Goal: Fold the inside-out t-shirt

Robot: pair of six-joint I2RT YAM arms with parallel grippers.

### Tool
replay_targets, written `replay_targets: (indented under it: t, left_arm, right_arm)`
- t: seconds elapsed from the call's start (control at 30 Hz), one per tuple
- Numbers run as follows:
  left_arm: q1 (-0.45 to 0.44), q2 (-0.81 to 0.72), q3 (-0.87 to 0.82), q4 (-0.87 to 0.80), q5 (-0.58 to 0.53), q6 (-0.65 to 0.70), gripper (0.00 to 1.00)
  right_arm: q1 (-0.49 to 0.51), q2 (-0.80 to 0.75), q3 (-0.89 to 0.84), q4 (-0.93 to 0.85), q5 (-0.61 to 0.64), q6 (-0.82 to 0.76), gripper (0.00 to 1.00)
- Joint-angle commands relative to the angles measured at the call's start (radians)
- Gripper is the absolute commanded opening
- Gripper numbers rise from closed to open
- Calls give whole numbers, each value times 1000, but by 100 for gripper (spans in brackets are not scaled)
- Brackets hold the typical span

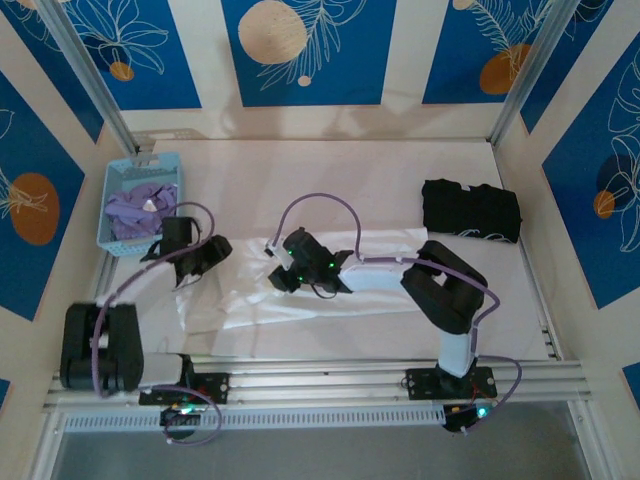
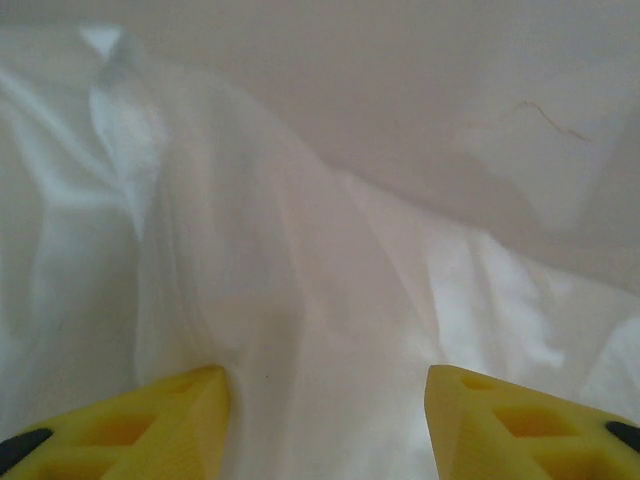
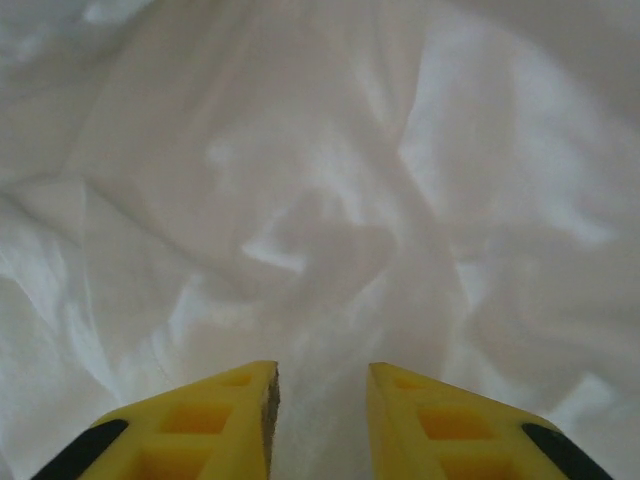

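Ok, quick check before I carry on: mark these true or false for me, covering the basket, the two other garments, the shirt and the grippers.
1. The lavender garment lies in the blue basket. True.
2. The black garment is in the basket too. False: it lies on the table, at the far right.
3. The left gripper has its jaws apart over the white t-shirt. True.
4. The t-shirt is folded into a neat stack. False: it lies spread out and rumpled, and the right gripper is over it too.
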Motion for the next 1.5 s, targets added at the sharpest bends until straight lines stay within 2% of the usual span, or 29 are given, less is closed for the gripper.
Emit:
replay_targets:
  t: [0.0, 0.17, 0.3, 0.37, 0.53, 0.63, 0.7, 0.77, 0.87, 1.17, 1.37, 1.47]
  left_arm:
    - [1, 116, 81, 102, -31, 29, 52]
    - [16, 224, 148, 50, -122, 75, 52]
    - [31, 169, 138, 2, -162, 107, 56]
    - [37, 105, 121, -34, -194, 123, 60]
    - [49, -66, 39, -127, -311, 134, 73]
    - [51, -122, -15, -171, -344, 126, 89]
    - [51, -134, -41, -187, -332, 123, 96]
    - [51, -128, -58, -195, -315, 127, 100]
    - [51, -86, -62, -198, -270, 141, 100]
    - [49, -15, -88, -145, -25, 147, 100]
    - [45, -25, -112, -126, 58, 148, 100]
    - [25, -47, -119, -115, 95, 142, 96]
  right_arm:
    - [11, 32, 36, -90, -19, 75, 27]
    - [37, 47, 17, -180, 36, 43, 23]
    - [58, 28, 8, -238, 91, -15, 25]
    - [57, -7, -6, -234, 80, -22, 30]
    - [49, -111, -27, -199, 31, -1, 50]
    - [48, -140, -28, -188, 31, -2, 57]
    - [44, -145, -32, -182, 27, -5, 60]
    - [39, -143, -37, -178, 22, -7, 67]
    - [31, -148, -49, -168, 19, -6, 69]
    - [22, -169, -101, -132, 12, 18, 70]
    - [21, -169, -108, -124, 11, 28, 70]
    - [21, -162, -105, -123, 10, 31, 70]
